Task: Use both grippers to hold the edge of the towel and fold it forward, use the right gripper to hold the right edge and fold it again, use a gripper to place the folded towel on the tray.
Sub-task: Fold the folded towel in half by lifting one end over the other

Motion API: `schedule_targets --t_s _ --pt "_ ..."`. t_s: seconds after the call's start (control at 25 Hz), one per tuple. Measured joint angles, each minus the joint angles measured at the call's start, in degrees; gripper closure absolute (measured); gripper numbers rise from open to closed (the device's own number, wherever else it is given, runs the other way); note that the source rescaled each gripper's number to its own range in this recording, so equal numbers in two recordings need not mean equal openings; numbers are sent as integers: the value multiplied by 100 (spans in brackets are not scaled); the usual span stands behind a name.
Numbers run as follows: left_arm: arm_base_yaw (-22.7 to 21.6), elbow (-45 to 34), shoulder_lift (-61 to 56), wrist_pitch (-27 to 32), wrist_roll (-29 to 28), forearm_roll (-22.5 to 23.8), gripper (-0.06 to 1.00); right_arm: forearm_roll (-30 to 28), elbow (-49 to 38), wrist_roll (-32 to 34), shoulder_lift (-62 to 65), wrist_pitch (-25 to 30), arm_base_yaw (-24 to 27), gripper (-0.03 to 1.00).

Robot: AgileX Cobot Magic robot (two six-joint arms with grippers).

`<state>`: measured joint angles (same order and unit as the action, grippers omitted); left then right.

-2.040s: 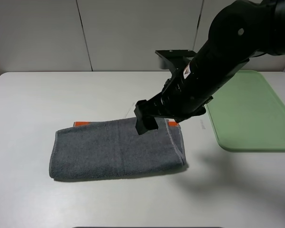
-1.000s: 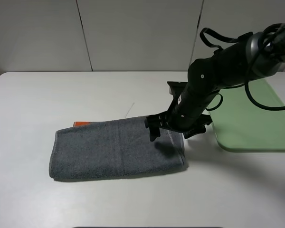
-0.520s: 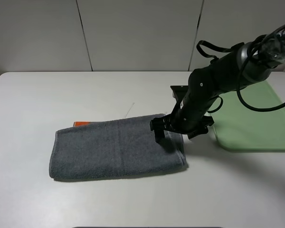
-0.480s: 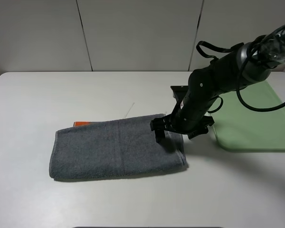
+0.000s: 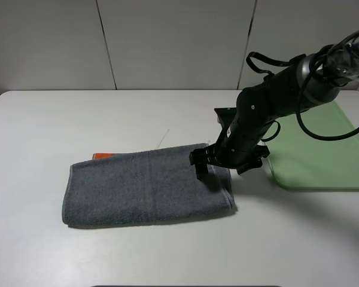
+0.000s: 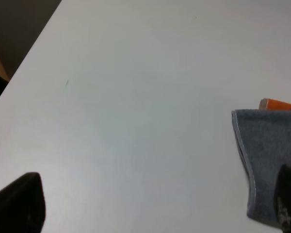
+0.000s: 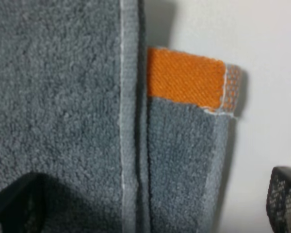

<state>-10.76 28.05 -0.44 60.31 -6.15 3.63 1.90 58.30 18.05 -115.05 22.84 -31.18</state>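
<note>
The once-folded towel (image 5: 146,188) lies mid-table (image 5: 48,119). The right gripper (image 5: 227,169), jaws spread wide and holding nothing, straddles its 3 o'clock end. The tray (image 5: 323,161) sits farther toward 3 o'clock, and the left gripper (image 6: 150,208) is likewise parted.

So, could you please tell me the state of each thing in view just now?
towel: folded once, flat on the table
tray: no towel on it
right gripper: open, low over the towel's right end
left gripper: open, over bare table by the towel's left end
</note>
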Motion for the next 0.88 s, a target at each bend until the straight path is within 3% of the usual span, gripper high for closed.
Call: schedule_targets --t_s 0.16,0.48,0.64,0.88 --pt "0 0 0 0 0 0 0 -23 9 0 -6 59 0 0" --pt "0 0 0 0 0 0 0 126 28 7 -35 181 0 65" --pt "0 0 0 0 0 0 0 148 28 7 -35 179 -14 92" --pt "0 0 0 0 0 0 1 -10 28 14 38 286 -14 91"
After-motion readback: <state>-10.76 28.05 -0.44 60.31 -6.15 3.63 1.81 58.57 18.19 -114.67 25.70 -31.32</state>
